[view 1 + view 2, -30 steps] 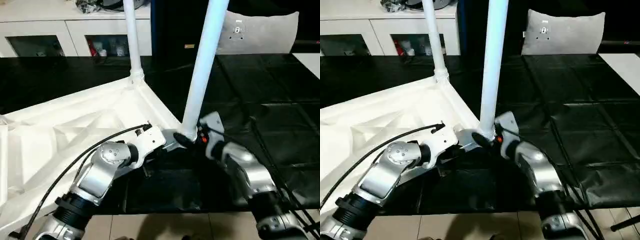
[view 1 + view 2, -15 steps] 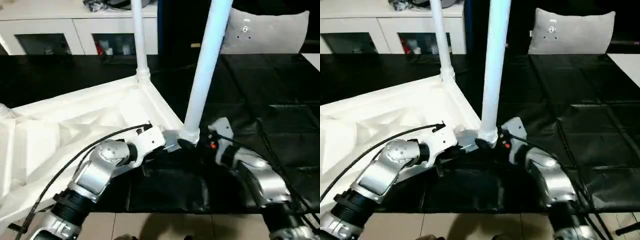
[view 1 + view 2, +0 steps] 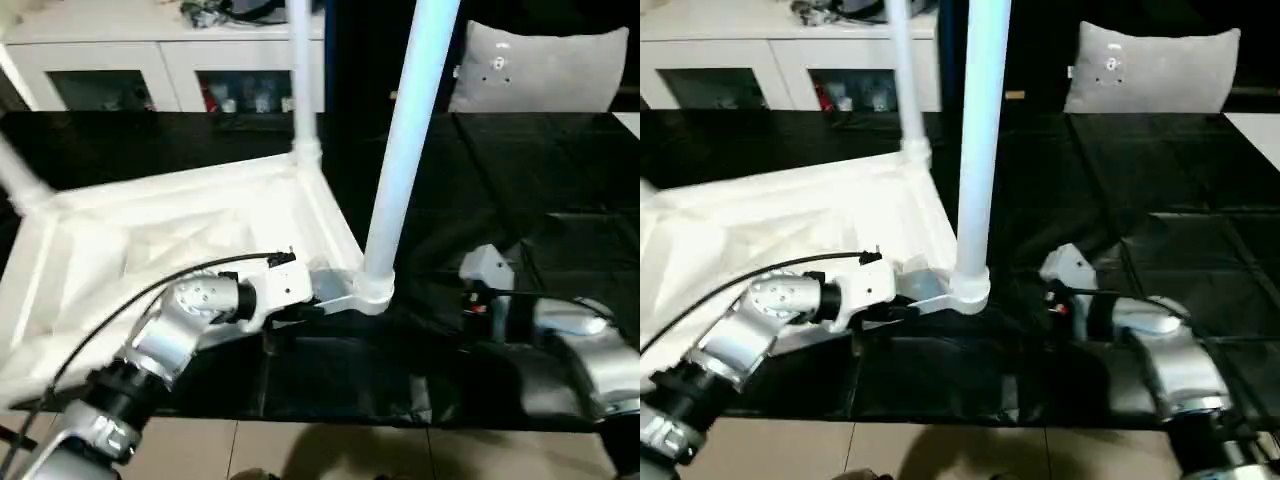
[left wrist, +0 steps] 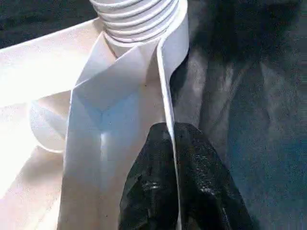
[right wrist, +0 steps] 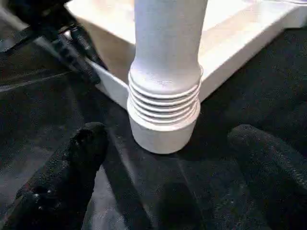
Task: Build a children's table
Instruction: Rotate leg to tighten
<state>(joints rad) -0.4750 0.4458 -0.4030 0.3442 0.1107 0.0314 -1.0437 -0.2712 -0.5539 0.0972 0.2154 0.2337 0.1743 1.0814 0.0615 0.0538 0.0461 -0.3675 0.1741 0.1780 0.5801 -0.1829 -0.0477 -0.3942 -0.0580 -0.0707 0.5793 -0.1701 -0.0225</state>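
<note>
Upturned table top on a black counter, one corner held.
Left fingers pinch the top's rim beside the near leg. Right fingers spread wide, empty, flanking that leg's ribbed base without touching. Another leg stands behind.

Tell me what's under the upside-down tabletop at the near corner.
The tabletop rests on black sheeting. The near leg stands in its corner socket, while the left gripper pinches the rim. The top covers whatever lies beneath its middle.

white cabinet, grey cushion, black mat
</note>
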